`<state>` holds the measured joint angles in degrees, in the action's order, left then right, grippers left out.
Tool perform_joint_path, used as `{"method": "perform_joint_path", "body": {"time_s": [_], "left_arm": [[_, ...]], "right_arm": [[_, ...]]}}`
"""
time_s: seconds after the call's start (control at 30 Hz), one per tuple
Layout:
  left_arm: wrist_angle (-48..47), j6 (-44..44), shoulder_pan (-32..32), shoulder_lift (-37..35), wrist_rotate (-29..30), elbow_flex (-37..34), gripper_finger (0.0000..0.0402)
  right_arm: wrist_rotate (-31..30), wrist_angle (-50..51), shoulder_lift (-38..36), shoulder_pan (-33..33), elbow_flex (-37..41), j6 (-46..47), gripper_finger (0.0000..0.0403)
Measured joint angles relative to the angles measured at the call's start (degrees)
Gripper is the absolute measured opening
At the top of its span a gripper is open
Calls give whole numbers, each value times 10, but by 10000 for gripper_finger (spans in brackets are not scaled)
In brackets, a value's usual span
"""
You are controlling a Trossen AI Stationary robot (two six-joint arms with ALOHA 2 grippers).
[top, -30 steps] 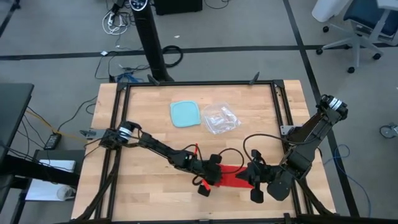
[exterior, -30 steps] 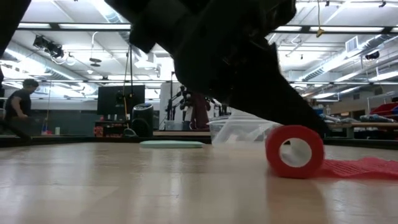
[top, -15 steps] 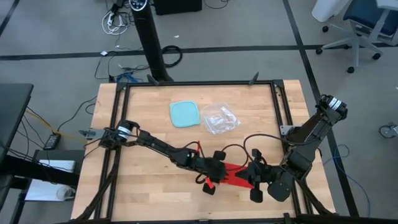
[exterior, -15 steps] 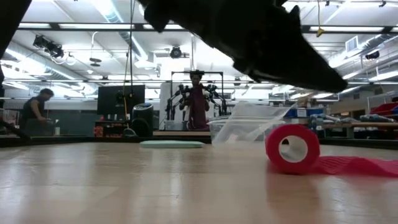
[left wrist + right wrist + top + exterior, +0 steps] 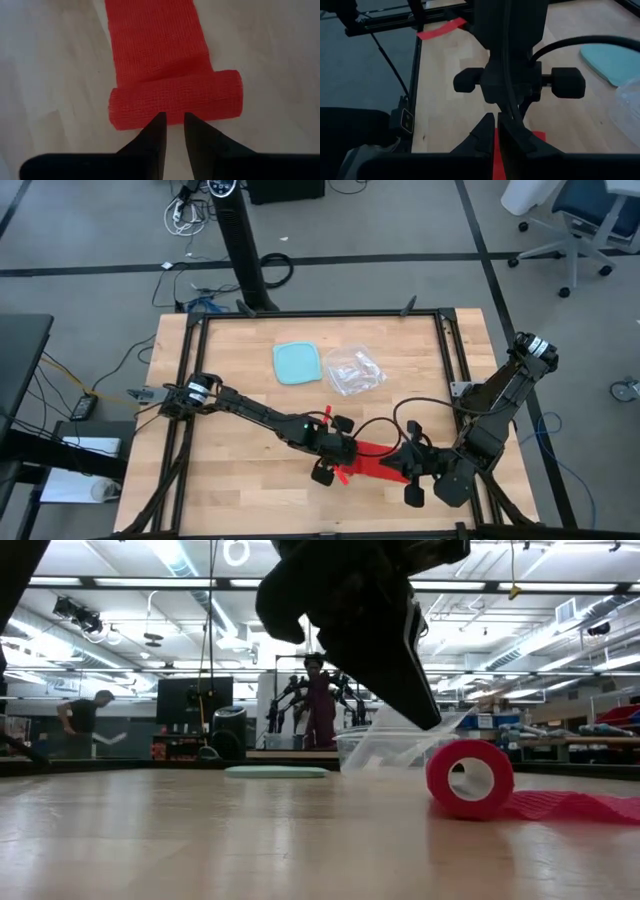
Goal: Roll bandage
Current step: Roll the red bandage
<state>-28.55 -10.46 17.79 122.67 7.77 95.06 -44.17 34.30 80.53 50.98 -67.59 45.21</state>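
Red mesh bandage (image 5: 175, 100) lies partly rolled, its loose tail flat.

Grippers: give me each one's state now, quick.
Left gripper: open a narrow gap, tips raised clear of the bandage roll, not holding it.
Right gripper: shut, well above the bandage's flat end.

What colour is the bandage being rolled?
Bright red bandage, mesh-textured; clearest in the left wrist view.

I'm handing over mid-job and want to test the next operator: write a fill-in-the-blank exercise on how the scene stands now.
1. The bright red fabric bandage is rolled at one end, and its flat tail lies on the ____ table.
2. The left pincer has its tips raised clear of the bandage's ____ end.
3. The right pincer hovers well above the bandage's ____ end.
4. The light-blue square container lies beside a ____ plastic bag.

Missing: wooden; rolled; flat; clear
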Motion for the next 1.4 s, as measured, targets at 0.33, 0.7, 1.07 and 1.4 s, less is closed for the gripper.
{"method": "perform_joint_path", "body": {"time_s": [0.33, 0.7, 1.07, 1.4], "left_arm": [[123, 16, -3, 4, -28, -52, 72], [255, 19, -3, 38, -38, -63, 72], [372, 24, -11, 88, -50, -62, 72], [383, 23, -14, 85, -44, -21, 72]], "right_arm": [[0, -1, 0, 0, 0, 0, 22], [-1, -4, 0, 0, 0, 2, 22], [-4, -4, 0, 6, 0, 2, 22], [-18, -3, 0, 6, 0, 2, 22]]}}
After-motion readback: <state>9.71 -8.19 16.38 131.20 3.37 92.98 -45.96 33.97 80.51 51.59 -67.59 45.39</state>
